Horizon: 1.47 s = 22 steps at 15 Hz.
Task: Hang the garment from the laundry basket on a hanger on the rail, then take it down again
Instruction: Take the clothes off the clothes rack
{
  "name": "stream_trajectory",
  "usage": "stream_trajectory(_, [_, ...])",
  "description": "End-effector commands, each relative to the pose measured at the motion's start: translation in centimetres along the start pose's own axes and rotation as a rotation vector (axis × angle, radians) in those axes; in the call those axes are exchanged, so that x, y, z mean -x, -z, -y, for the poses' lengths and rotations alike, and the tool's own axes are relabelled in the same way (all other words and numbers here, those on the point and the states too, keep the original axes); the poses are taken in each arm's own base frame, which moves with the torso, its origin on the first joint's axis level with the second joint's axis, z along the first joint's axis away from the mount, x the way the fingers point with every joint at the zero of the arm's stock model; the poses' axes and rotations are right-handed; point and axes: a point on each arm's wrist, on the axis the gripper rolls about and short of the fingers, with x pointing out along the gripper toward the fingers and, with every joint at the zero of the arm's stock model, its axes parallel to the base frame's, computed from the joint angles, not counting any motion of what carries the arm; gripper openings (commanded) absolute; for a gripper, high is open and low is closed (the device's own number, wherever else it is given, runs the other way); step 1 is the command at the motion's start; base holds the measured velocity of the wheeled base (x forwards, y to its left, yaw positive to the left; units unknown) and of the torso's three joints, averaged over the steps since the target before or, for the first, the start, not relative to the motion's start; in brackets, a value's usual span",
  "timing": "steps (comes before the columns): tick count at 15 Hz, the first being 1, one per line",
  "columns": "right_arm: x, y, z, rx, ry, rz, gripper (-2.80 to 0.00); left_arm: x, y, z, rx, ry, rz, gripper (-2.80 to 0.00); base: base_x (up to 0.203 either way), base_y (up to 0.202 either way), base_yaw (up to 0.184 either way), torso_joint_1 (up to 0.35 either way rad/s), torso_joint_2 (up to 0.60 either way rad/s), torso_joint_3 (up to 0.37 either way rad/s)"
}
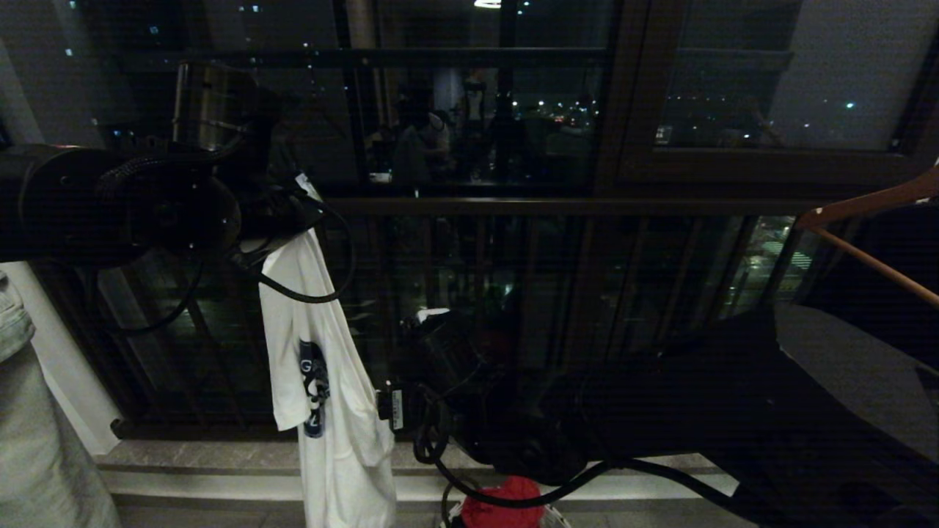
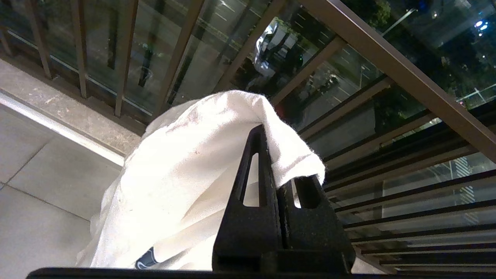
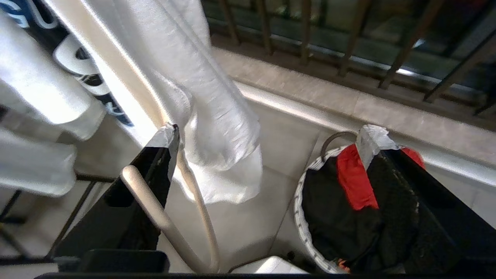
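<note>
The garment (image 1: 323, 381), a white T-shirt with a dark blue print, hangs long and bunched from my raised left arm at the upper left. In the left wrist view my left gripper (image 2: 279, 162) is shut on a fold of the garment (image 2: 186, 162). My right gripper (image 3: 271, 135) stands open low beside the shirt's hem (image 3: 217, 155), with the shirt's edge between its taped fingertips (image 3: 166, 133). A thin pale bent hanger (image 3: 149, 205) runs past one finger, unclamped. The laundry basket (image 3: 300, 217) sits on the floor below, holding black and red cloth. The rail is out of view.
The dark balcony railing (image 1: 513, 205) and a stone ledge (image 1: 183, 462) run behind the shirt. An orange-brown hanger (image 1: 866, 205) juts in at the right. Pale grey cloth (image 1: 29, 440) fills the left edge. My dark right arm (image 1: 660, 411) crosses the lower middle.
</note>
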Motion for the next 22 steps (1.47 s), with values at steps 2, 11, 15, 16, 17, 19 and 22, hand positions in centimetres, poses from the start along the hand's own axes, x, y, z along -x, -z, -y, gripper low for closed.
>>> stream_trajectory(2, [-1.3, 1.9, -0.4, 0.05, 0.058, -0.006, 0.0, 0.2, -0.2, 0.0, 0.008, 0.001, 0.008, -2.8, 0.0, 0.0, 0.0, 0.0, 0.0, 0.0])
stream_trajectory(11, [-1.7, 1.2, -1.0, 0.073, 0.165, 0.14, -2.8, 0.2, -0.3, 0.0, 0.009, 0.002, 0.008, -2.8, 0.0, 0.0, 0.0, 0.0, 0.0, 0.0])
stream_trajectory(15, [-0.1, -1.2, -0.7, 0.05, 0.183, 0.202, -2.8, 0.0, -0.4, -0.3, 0.009, -0.007, 0.011, -2.8, 0.0, 0.0, 0.0, 0.0, 0.0, 0.0])
stream_trajectory(16, [0.5, -2.2, -0.4, 0.037, 0.184, 0.223, -2.8, -0.1, -0.3, -0.3, 0.009, -0.007, 0.007, -2.8, 0.0, 0.0, 0.0, 0.0, 0.0, 0.0])
stream_trajectory(17, [1.2, -3.3, 0.0, 0.022, 0.188, 0.246, -2.8, -0.2, -0.3, -0.3, 0.007, -0.003, -0.001, -2.8, 0.0, 0.0, 0.0, 0.0, 0.0, 0.0])
stream_trajectory(19, [2.1, -5.1, 1.2, 0.01, 0.207, 0.279, -2.8, -0.4, 0.1, -0.5, -0.011, -0.013, -0.035, -2.8, 0.0, 0.0, 0.0, 0.0, 0.0, 0.0])
stream_trajectory(22, [4.4, -7.2, 2.8, 0.056, 0.246, 0.286, -2.8, -0.9, 0.8, -0.7, -0.051, -0.011, -0.119, -2.8, 0.0, 0.0, 0.0, 0.0, 0.0, 0.0])
